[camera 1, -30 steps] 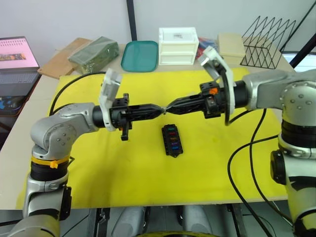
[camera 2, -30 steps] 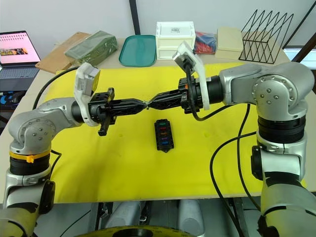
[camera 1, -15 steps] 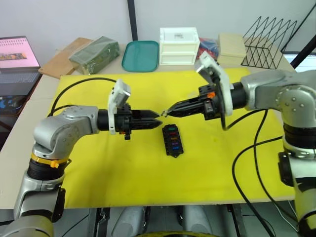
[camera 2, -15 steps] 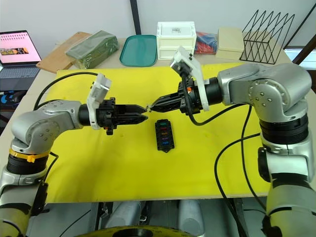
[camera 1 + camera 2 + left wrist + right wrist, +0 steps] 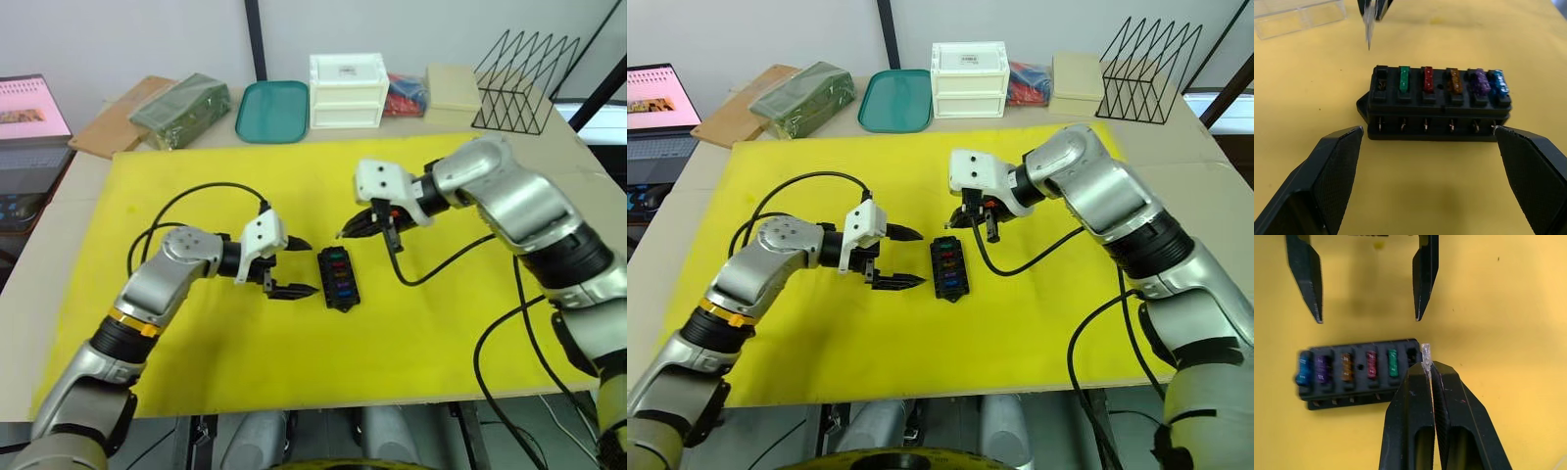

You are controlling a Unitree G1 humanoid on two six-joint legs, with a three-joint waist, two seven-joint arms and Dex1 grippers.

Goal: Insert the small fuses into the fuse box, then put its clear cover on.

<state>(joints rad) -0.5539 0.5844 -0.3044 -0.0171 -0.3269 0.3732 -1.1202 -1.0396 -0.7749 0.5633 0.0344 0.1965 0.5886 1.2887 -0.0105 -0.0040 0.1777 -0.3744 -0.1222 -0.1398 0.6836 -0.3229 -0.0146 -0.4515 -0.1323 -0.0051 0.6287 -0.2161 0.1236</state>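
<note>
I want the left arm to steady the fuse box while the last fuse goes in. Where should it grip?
Grip the fuse box across its two short ends, approaching level from its long side, jaws low. That leaves the top and empty end slot free.

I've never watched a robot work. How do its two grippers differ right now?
The left gripper is open, empty, fingers spread beside the fuse box. The right gripper is shut on a clear fuse, poised by the box's one empty slot. Both have two black fingers.

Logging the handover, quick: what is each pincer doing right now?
Left pincer: open, empty, beside the fuse box.
Right pincer: closed on a clear fuse.
</note>
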